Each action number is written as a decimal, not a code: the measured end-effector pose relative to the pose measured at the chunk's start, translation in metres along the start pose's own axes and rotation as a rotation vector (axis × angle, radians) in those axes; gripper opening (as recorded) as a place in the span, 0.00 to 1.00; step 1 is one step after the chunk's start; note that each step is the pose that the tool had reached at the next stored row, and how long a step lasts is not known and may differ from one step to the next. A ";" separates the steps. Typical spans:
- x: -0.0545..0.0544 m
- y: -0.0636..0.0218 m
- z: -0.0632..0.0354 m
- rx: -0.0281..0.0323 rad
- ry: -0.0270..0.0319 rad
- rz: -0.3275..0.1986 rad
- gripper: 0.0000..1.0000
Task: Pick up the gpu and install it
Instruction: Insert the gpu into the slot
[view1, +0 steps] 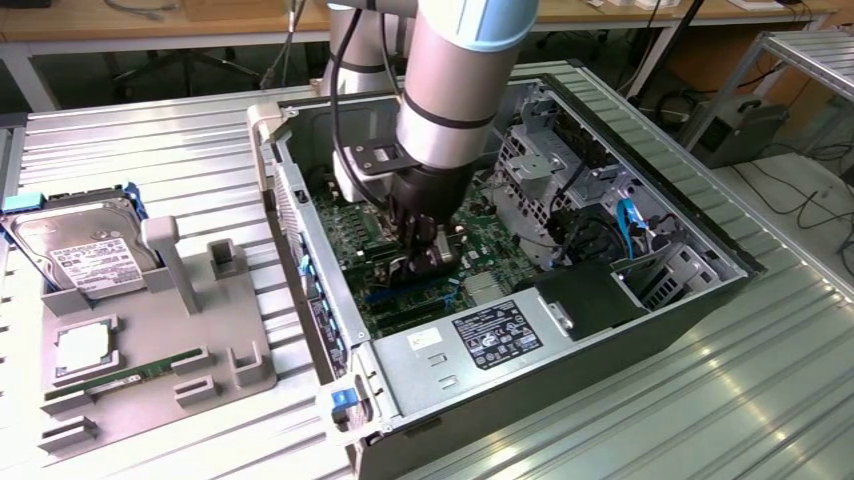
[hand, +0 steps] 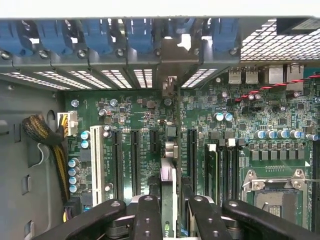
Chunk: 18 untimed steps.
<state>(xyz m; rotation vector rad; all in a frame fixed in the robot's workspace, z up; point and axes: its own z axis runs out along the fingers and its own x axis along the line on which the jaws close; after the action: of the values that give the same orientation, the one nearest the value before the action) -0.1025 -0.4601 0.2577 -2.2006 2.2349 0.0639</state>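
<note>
Gripper (hand: 168, 210) clamped on the upper edge of the gpu (hand: 170, 150), a thin, stiff, light, fragile card, edge-on above the motherboard (hand: 220, 135) slots.

Silver-grey arm (view1: 447, 90), pale blue joint cap, black claw (view1: 416, 262), black cable.
</note>
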 end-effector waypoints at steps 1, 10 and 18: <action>-0.001 0.0000 0.0001 0.0000 -0.0055 -0.001 0.26; 0.000 0.0000 0.0003 -0.0001 -0.0160 -0.001 0.26; 0.001 -0.0001 0.0027 -0.0003 -0.0156 -0.001 0.26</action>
<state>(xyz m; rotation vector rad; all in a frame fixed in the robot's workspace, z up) -0.1025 -0.4609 0.2550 -2.1936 2.2258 0.0810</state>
